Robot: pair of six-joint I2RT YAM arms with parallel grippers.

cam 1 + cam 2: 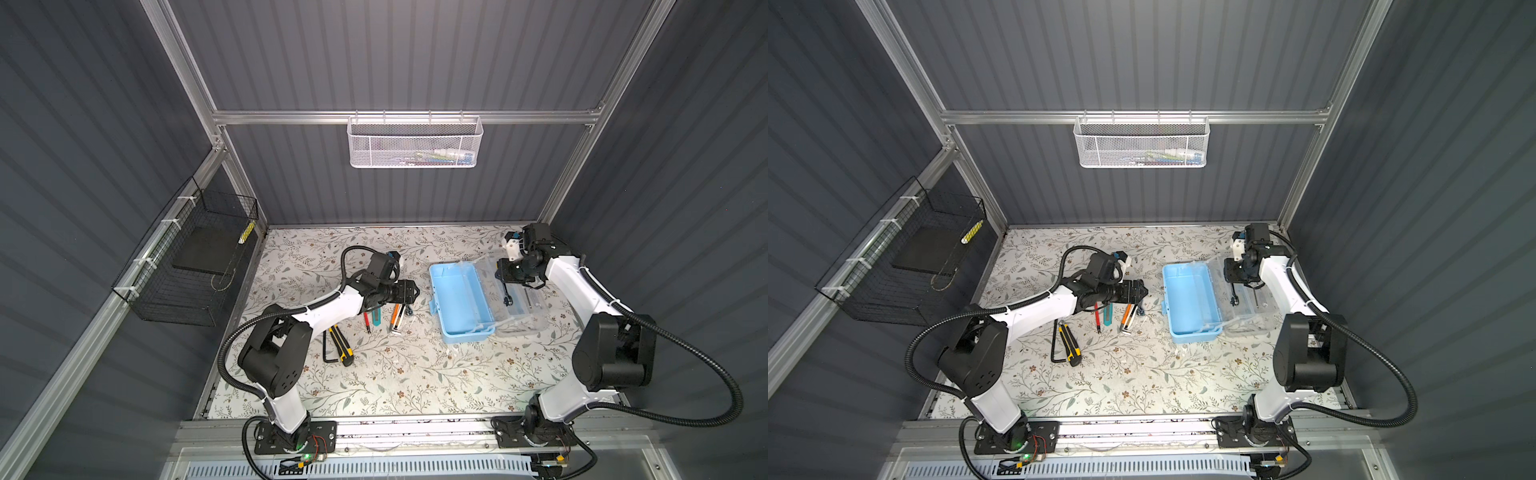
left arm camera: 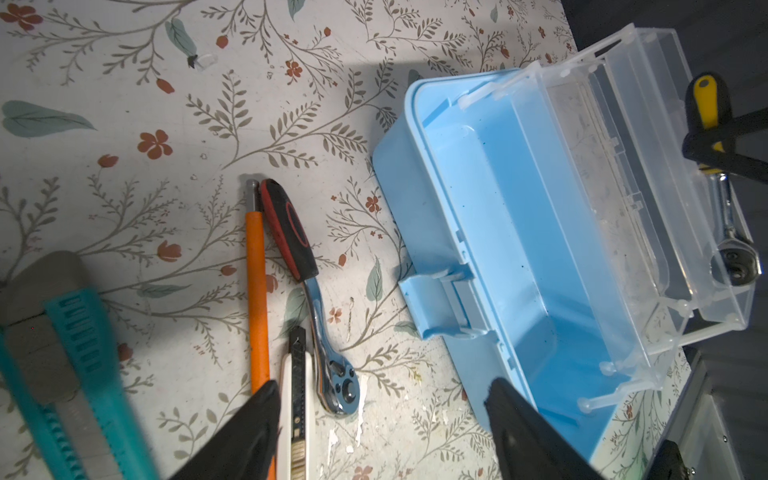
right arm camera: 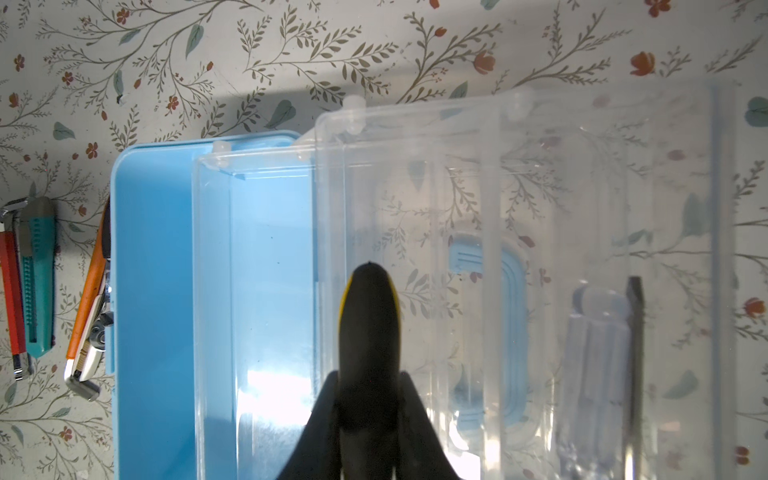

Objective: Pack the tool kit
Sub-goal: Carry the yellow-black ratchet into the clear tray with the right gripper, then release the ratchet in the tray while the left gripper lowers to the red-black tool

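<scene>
No legible text, no readable labels, brands, numbers, signs

This is a robotics lab test cell. Dark grey ribbed panels (image 1: 415,54) wall it in on three sides, held by a bare aluminium frame (image 1: 291,117) that crosses the upper middle in both top views. Two white-and-black robot arms, the left arm (image 1: 328,309) and the right arm (image 1: 569,274), are bolted through black base plates (image 1: 324,432) to a metal rail (image 1: 415,430) along the lower edge. Corrugated cable hoses (image 1: 739,397) loop off them, and a slotted cable duct (image 1: 357,467) runs below. The worktop (image 1: 395,374) wears a floral covering. A white mesh basket (image 1: 414,145) hangs at upper centre. A black wire basket (image 1: 187,270) is zip-tied to the frame at the left.
</scene>
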